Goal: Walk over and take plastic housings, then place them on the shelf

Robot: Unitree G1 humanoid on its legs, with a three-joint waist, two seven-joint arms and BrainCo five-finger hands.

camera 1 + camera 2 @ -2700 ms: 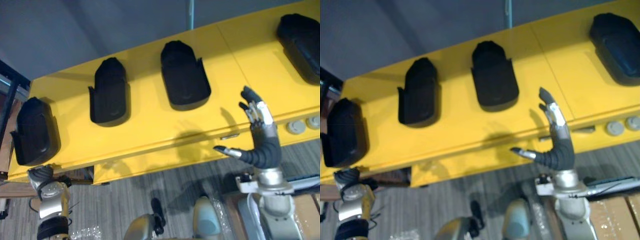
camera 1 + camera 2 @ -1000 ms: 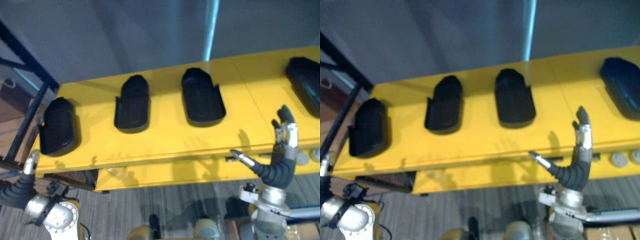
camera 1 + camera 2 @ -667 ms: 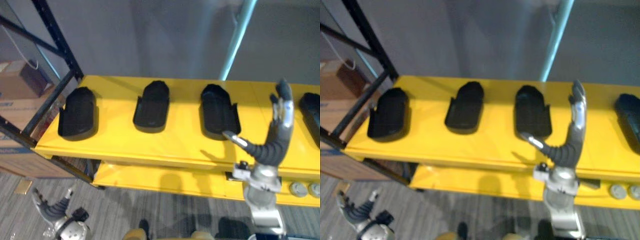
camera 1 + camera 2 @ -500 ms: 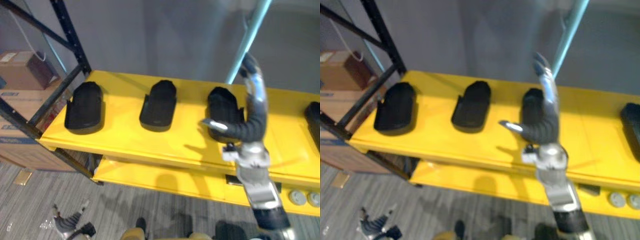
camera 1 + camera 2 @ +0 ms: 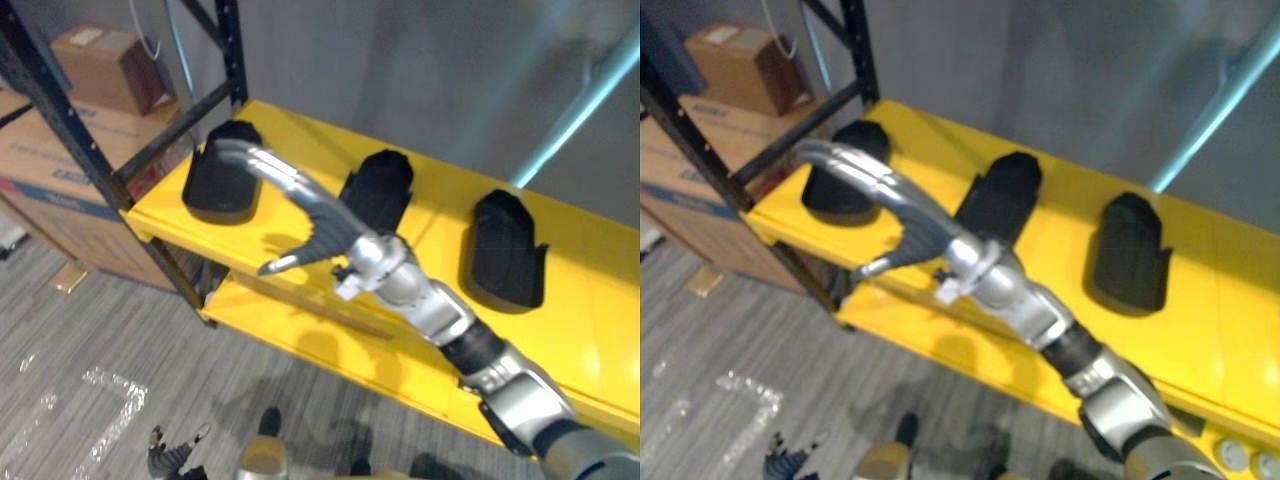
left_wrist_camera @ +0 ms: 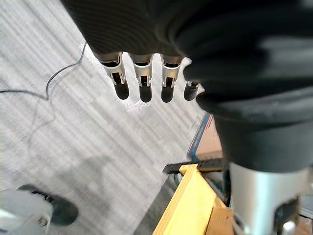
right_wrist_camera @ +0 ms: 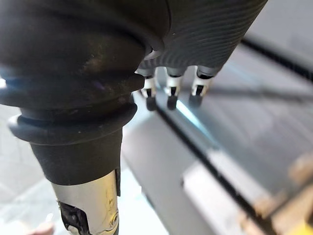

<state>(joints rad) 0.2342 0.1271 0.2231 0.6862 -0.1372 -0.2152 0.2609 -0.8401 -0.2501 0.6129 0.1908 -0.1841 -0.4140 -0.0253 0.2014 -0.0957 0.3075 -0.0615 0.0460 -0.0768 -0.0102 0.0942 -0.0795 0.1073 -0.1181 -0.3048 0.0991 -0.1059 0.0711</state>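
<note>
Three black plastic housings sit on the yellow shelf (image 5: 590,290): left-end housing (image 5: 220,172), middle housing (image 5: 378,190), right-end housing (image 5: 505,250), each well apart from the next. Right hand (image 5: 325,228) is over the shelf's front part, between the left-end and middle housings. Its fingers (image 5: 262,165) are stretched out and spread toward the shelf's left end, thumb (image 5: 278,264) apart, nothing held. Left hand (image 6: 142,73) is low over the grey floor (image 6: 73,147) below the shelf, fingers relaxed, empty.

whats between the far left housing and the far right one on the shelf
The middle housing, apart from the left housing and right housing on the yellow shelf; both eye views show it.
</note>
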